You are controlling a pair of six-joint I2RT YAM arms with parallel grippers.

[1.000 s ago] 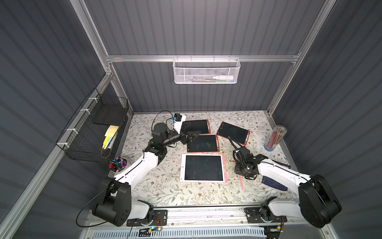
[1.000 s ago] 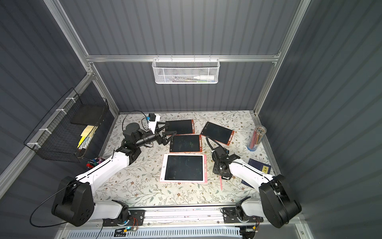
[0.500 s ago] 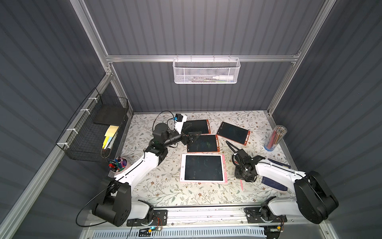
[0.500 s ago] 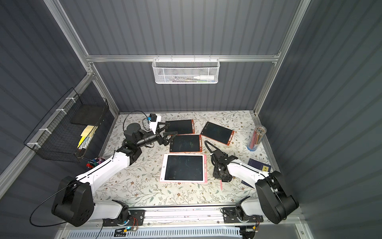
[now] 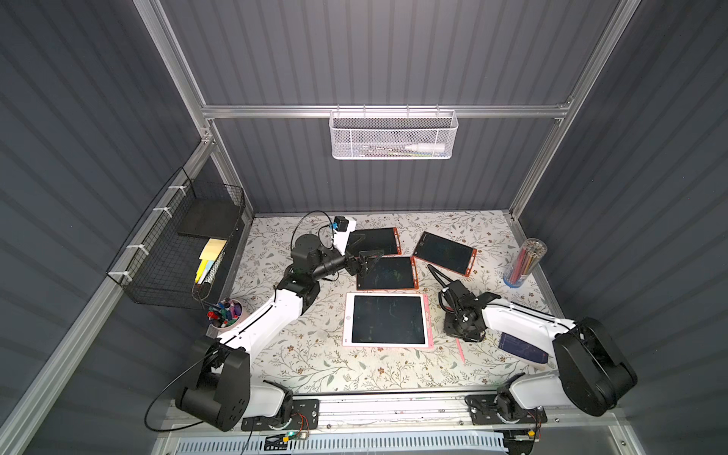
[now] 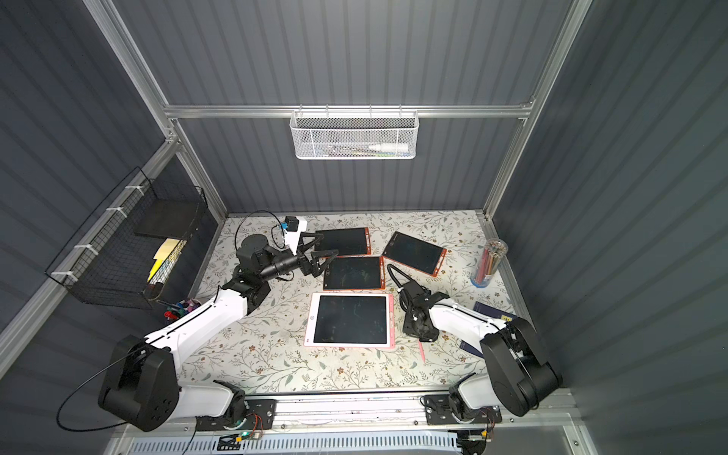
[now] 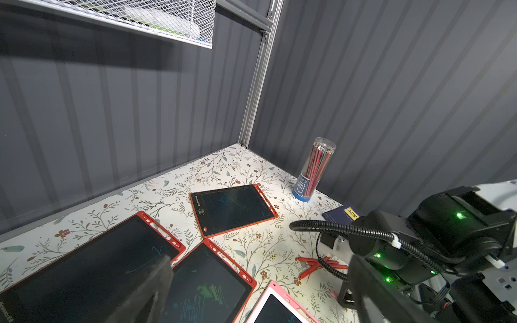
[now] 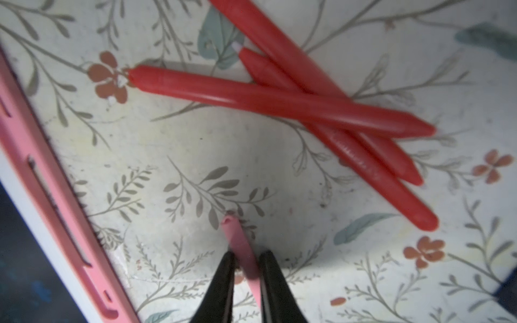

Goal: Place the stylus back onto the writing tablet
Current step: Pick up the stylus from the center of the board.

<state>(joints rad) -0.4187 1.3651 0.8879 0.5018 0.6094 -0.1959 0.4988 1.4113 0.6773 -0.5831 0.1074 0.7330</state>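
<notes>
The pink stylus (image 8: 237,240) lies on the floral mat just right of the pink-rimmed writing tablet (image 5: 427,319), whose rim also shows in the right wrist view (image 8: 42,167). My right gripper (image 8: 246,256) points down at the mat and is shut on the stylus near its blunt end, one finger on each side. In both top views the stylus tip (image 5: 460,350) (image 6: 421,351) sticks out toward the front from under the gripper. My left gripper (image 5: 364,252) hovers open over the red-framed tablets at the back, holding nothing.
Three red styluses (image 8: 279,103) lie crossed just beyond the pink one. Three red-framed tablets (image 5: 386,272) sit behind the writing tablet. A pencil tube (image 5: 524,262) stands at the right wall, a blue booklet (image 5: 520,346) under my right arm, and a marker cup (image 5: 224,313) at the left.
My right wrist has tipped down toward the mat and its jaws have narrowed onto the pink stylus. The left arm has not moved.
</notes>
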